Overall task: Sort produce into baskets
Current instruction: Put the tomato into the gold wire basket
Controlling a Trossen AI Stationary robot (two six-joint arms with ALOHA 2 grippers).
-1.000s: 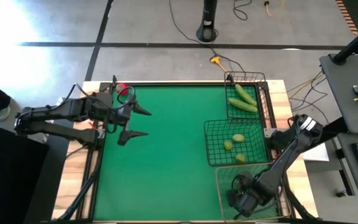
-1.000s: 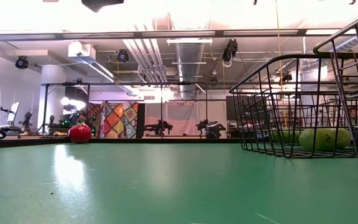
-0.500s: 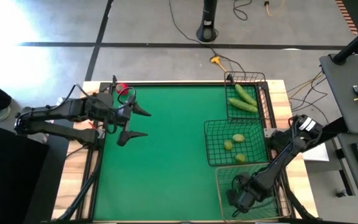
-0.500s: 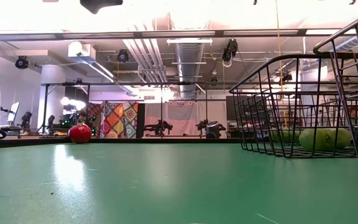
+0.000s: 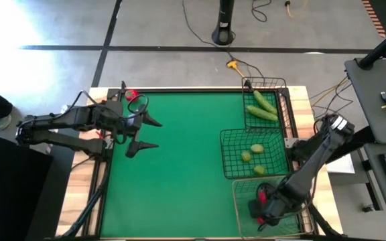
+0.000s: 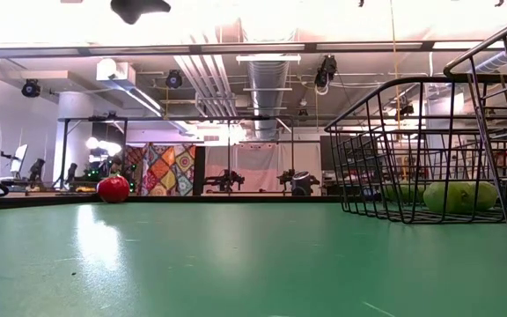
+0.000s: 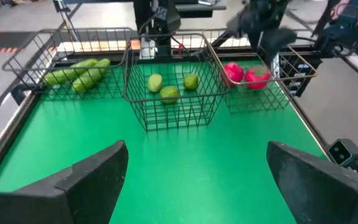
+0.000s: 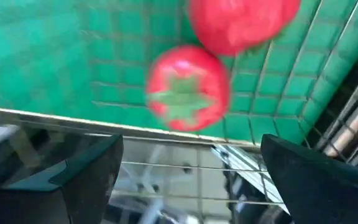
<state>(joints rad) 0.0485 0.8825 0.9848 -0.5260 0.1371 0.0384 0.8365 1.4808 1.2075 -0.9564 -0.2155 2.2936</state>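
My right gripper (image 5: 263, 210) hangs open, pointing steeply down, over the paler wire basket (image 5: 241, 215) at the table's near right. Below it, two red fruits (image 8: 186, 87) (image 8: 241, 22) lie on that basket's floor, clear of the fingers. Two cucumbers (image 5: 263, 107) lie in the narrow dark basket (image 5: 279, 86) at the far right. Three yellow-green fruits (image 5: 253, 155) lie in the square dark basket (image 5: 228, 155). A third red fruit (image 5: 131, 95) rests on the table at its far left edge. My left gripper (image 5: 158, 132) is open above the table's left part, near that fruit.
The three baskets stand in a row along the table's right edge, touching or nearly so. The green mat (image 5: 179, 167) between the left arm and the baskets is bare. Cables run over the floor beyond the far edge.
My right gripper has risen from inside the paler basket and drawn a little toward the table's right edge. A red fruit that it covered before now shows lying on the basket's floor.
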